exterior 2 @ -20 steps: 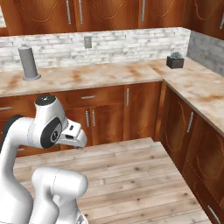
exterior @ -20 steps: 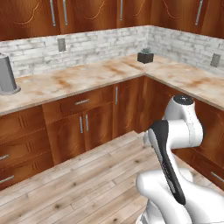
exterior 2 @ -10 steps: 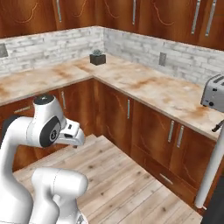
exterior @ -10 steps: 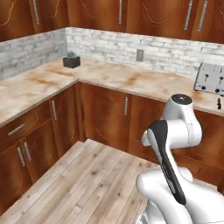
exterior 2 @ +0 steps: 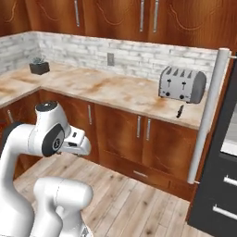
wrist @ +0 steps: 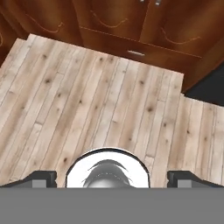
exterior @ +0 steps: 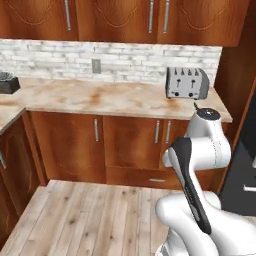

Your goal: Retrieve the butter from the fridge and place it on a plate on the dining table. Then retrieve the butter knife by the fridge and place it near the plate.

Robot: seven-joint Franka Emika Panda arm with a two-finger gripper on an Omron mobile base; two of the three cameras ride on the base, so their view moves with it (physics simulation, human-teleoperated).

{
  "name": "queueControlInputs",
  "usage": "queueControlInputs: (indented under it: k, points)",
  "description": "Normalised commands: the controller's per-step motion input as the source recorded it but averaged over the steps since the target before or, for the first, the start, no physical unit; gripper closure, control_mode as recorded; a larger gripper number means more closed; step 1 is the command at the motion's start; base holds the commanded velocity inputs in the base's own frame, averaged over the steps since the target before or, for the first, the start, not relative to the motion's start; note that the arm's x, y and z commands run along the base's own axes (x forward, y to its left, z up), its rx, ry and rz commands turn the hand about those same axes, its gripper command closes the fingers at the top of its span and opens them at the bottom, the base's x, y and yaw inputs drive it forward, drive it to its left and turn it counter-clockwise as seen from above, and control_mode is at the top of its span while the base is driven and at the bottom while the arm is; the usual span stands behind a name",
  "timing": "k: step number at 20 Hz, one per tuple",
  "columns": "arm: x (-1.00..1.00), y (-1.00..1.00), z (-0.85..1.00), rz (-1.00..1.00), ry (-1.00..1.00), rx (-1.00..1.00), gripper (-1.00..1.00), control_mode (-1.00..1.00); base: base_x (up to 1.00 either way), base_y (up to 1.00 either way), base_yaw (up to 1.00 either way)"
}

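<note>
The butter knife point(exterior 2: 179, 111), slim and black, lies on the marble counter in front of the toaster, close to the fridge point(exterior 2: 217, 194); it also pokes out just above my arm's shoulder as the butter knife point(exterior: 196, 105). The dark-grey fridge point(exterior: 242, 170) stands at the right edge with its long white bar handle point(exterior 2: 208, 115), doors shut. My gripper point(wrist: 113, 179) hangs folded near the base, pointing down at the wooden floor, open and empty with its fingertips point(wrist: 40, 178) wide apart. The butter, the plate and the dining table are out of view.
A silver toaster point(exterior 2: 181, 84) stands on the counter by the brick wall. A small black planter box point(exterior 2: 39, 67) sits at the counter's far left corner. Wooden cabinets point(exterior: 125, 145) run under the counter, and plank floor point(wrist: 109, 96) lies in front.
The whole picture has swept leftward as the base turned right: the corner counter slid away, and the toaster, knife and fridge came into view. The arm's pose and open gripper are unchanged.
</note>
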Motion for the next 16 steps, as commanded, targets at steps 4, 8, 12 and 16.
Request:
queueControlInputs:
  k: [4,8,12,16]
  points:
    - [0.0,0.0,0.0,0.0,0.0,0.0,-1.0,1.0,0.31,0.01,-0.48]
    - [0.0,0.0,0.0,0.0,0.0,0.0,-1.0,1.0,0.45,0.0,-0.46]
    - [0.0,0.0,0.0,0.0,0.0,0.0,-1.0,1.0,0.57,0.01,-0.46]
    - [0.0,0.0,0.0,0.0,0.0,0.0,-1.0,1.0,0.57,0.23,-0.49]
